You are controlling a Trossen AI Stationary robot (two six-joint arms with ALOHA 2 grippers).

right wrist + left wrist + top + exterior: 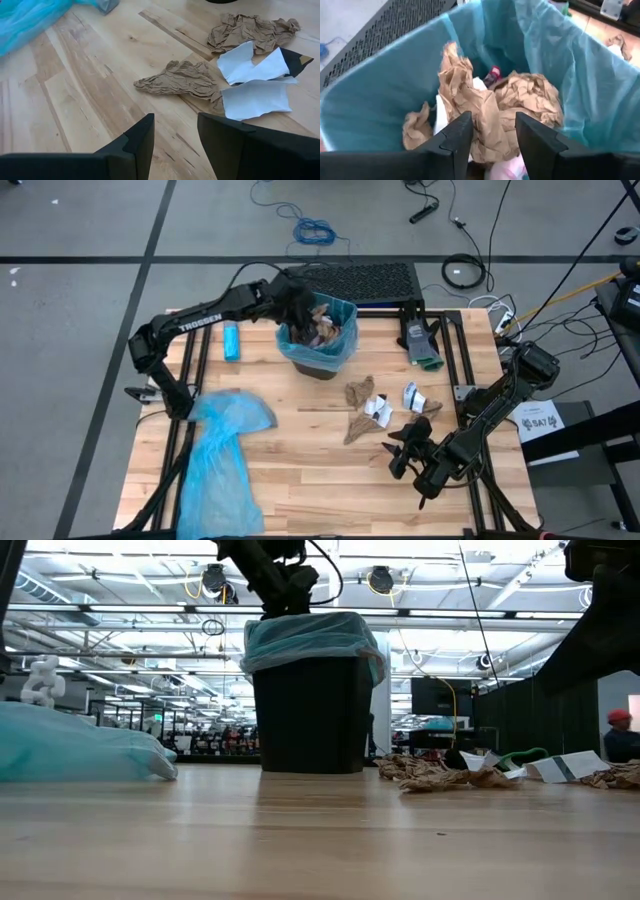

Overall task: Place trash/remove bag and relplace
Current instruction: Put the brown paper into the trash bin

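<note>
The bin stands at the far middle of the surface, lined with a light-blue bag whose rim is folded over the bin's edge. Part of the trash is already inside: crumpled brown paper wads, a white bit and a pink wrapper lie in the lined bin, seen from the left wrist view. The left gripper hangs directly over the bin's mouth, jaws parted with nothing gripped between them, a brown wad lying just below. Collection is not finished: several brown wads and white paper scraps remain on the surface to the right of centre, near the right gripper, which hovers low beside them with jaws parted and empty. A spare blue bag lies spread at the near left of the surface. Judged from this, loading is partly done; removing the filled bag and fitting the spare are not yet begun.
</note>
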